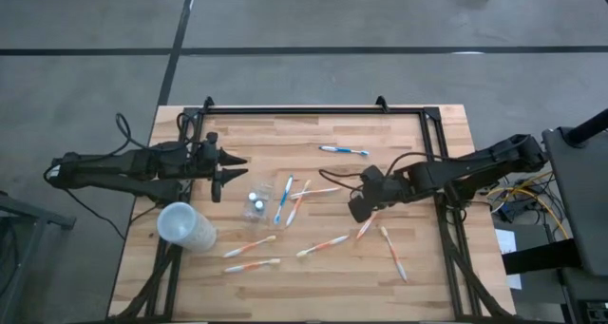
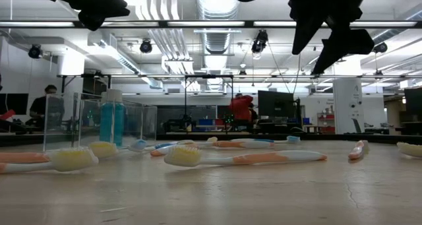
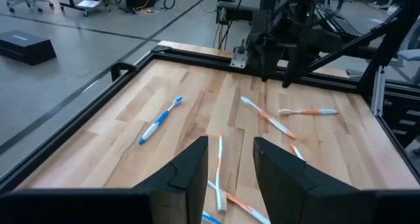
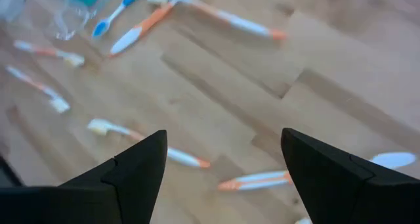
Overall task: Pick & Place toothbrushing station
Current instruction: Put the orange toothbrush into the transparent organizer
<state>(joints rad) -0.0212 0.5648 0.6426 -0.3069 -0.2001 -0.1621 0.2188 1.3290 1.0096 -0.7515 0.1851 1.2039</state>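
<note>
Worktop point(image 1: 418, 134), light wood in a black frame, fills the low view's foreground; everything sits on it.

2 dark arms. Left arm comes in from the left side. Left end effector point(image 1: 233, 166) hangs over the left-centre, just far-left of the tumbler, fingers point(image 3: 190, 168) parted with a narrow gap and nothing between them. Right arm comes in from the right. Right end effector point(image 1: 359, 210) is over the centre-right, jaws spread wide and empty, hovering above loose toothbrushes, clear of them in the low view.

1 frosted whitish cup point(image 1: 185, 227), near-left corner area, standing upright, near the tumbler but apart from it.

1 small clear tumbler point(image 1: 255, 204), left of centre, upright.

9 toothbrushes counted from above, all lying flat, none in the tumbler:
- 2 white-blue: one alone toward the far side point(image 1: 344, 150), one just right of the tumbler point(image 1: 284, 199).
- 7 white-orange: two bunched with that blue one point(image 1: 299, 204) point(image 1: 321, 191), two near-left below the tumbler point(image 1: 249, 246) point(image 1: 253, 265), one near-centre point(image 1: 323, 245), one right by the right end effector point(image 1: 367, 227), one farther right and nearer point(image 1: 394, 254).

2 small blue toothpaste tubes point(image 2: 113, 119), white caps up, standing upright, appear to be inside the tumbler.
</note>
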